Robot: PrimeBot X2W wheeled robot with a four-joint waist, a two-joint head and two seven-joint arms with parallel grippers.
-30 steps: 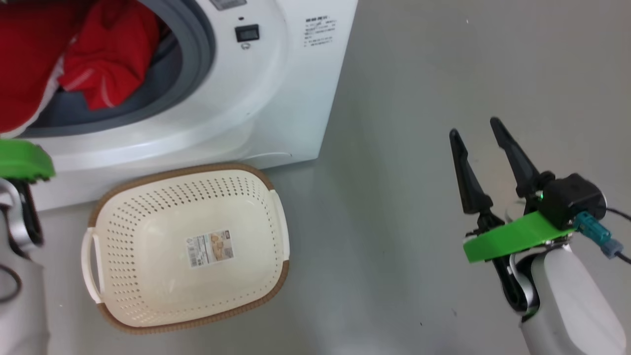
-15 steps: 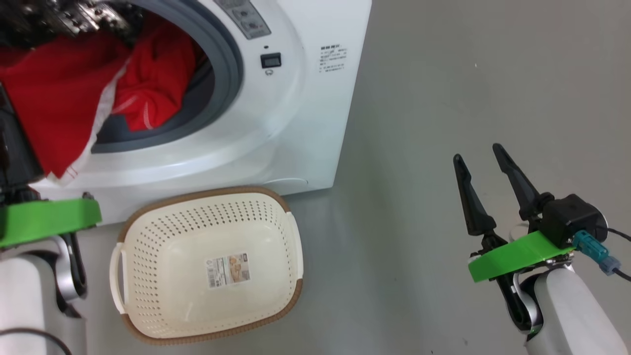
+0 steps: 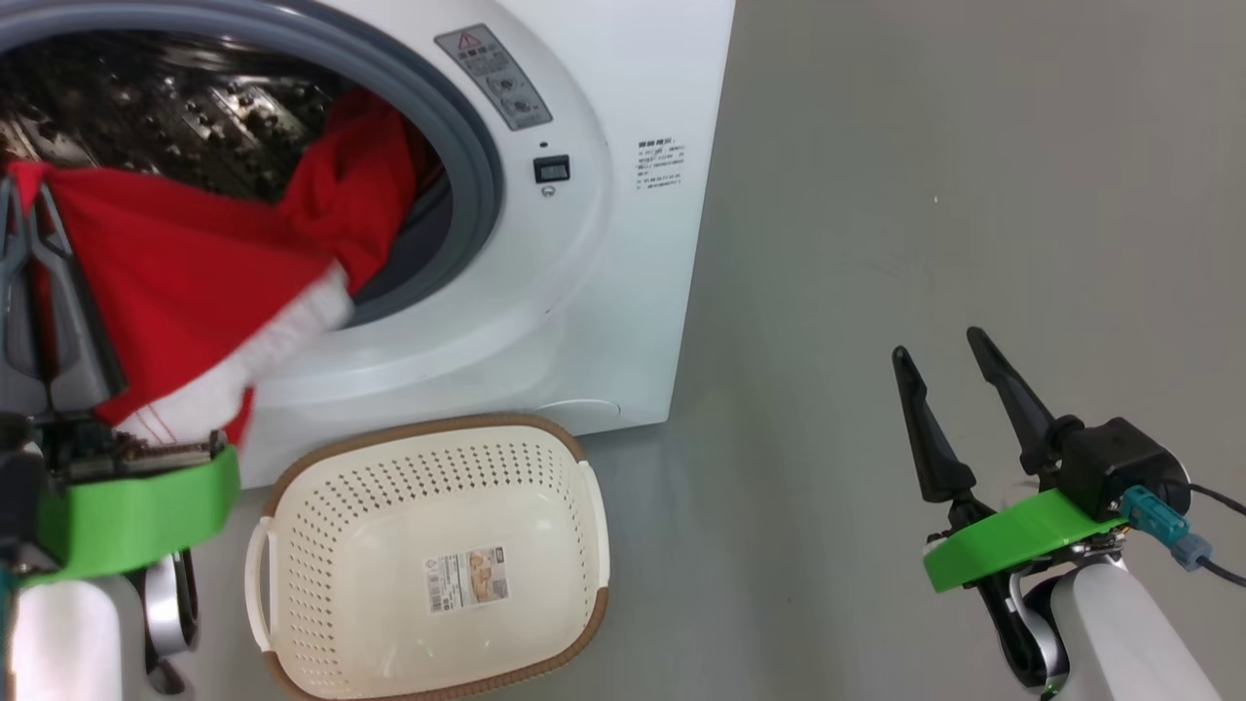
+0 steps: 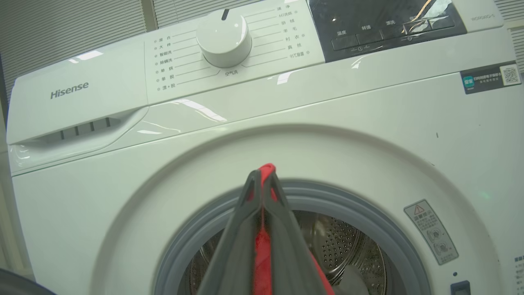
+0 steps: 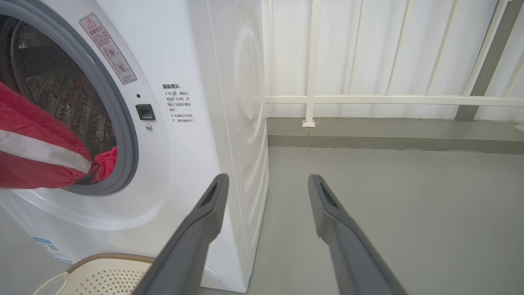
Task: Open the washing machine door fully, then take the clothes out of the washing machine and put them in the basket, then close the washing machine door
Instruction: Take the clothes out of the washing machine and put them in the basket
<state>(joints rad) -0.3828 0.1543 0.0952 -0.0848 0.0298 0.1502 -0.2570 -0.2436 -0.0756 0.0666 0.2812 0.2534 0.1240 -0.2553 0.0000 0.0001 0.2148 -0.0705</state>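
the washer (image 3: 623, 292) runs off the head view at 12 and 9 o'clock. the clothes' (image 3: 195, 282) white trim is blurred. the basket's (image 3: 428, 458) rim is clipped at 6 o'clock. small print on the washer is unreadable.

"Hisense" is printed on the washing machine (image 4: 262, 135), upper left corner.

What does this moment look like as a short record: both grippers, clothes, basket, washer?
left gripper: shut on the red garment, raised in front of the washer's opening
right gripper: open, empty, over the floor beside the washer
red garment: stretched from the drum out over the grey seal, white trim hanging
basket: on the floor in front of the washer, no clothes in it, paper label at its bottom
washer: opening uncovered
stage: garment partly out, nothing in basket yet
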